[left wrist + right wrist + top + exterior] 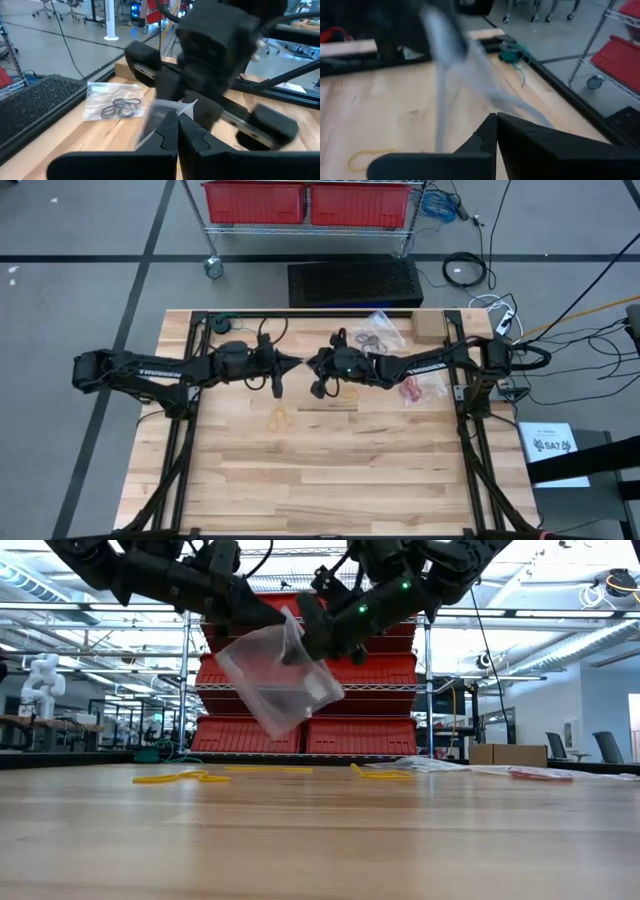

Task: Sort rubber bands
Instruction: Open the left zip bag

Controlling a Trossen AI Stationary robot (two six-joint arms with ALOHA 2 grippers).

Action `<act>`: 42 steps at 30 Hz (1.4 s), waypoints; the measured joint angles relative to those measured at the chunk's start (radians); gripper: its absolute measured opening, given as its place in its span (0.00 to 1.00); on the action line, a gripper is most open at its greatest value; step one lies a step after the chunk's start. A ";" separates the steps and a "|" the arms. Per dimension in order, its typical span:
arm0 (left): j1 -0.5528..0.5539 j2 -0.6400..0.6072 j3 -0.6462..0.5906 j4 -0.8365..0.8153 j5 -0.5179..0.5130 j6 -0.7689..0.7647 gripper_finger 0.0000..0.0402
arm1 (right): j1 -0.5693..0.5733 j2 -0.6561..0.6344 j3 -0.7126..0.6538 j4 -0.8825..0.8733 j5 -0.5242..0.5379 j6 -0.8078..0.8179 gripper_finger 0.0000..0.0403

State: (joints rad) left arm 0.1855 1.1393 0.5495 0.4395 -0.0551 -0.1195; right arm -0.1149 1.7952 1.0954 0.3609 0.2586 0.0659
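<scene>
A clear plastic bag hangs above the table's middle between my two grippers. My left gripper comes from the left and my right gripper from the right; their tips nearly meet, and both are shut on the bag. Yellowish rubber bands lie loose on the wood below, with more of them under the right arm. In the low view they show as flat yellow loops on the tabletop. I cannot see any band inside the held bag. My left gripper pinches the bag's upper edge between its two shut fingers, coming nearly level from the table's left. The bag hangs tilted below, clear of the table. My right gripper pinches the bag's upper edge between its shut fingers, slanting slightly down from the table's right. The plastic stretches away from the fingertips toward the other gripper, clear of the wood.
A clear bag with black bands lies at the far right of the table, also seen from the left wrist. A bag with red bands lies to the right. A cardboard box stands at the far right; the near half is bare wood.
</scene>
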 joint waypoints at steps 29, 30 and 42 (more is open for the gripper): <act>-0.057 0.122 0.064 0.094 -0.101 0.005 0.00 | 0.002 0.074 0.000 0.124 -0.085 0.064 0.30; -0.057 0.119 0.064 0.091 -0.109 0.010 0.00 | -0.004 0.061 0.000 0.079 -0.099 0.078 0.35; -0.058 0.097 0.064 0.095 -0.117 0.020 0.00 | -0.063 -0.126 0.001 -0.224 -0.369 0.109 0.64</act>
State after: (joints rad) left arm 0.1278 1.2362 0.6132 0.5343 -0.1717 -0.0993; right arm -0.1780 1.6691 1.0962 0.1365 -0.1106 0.1751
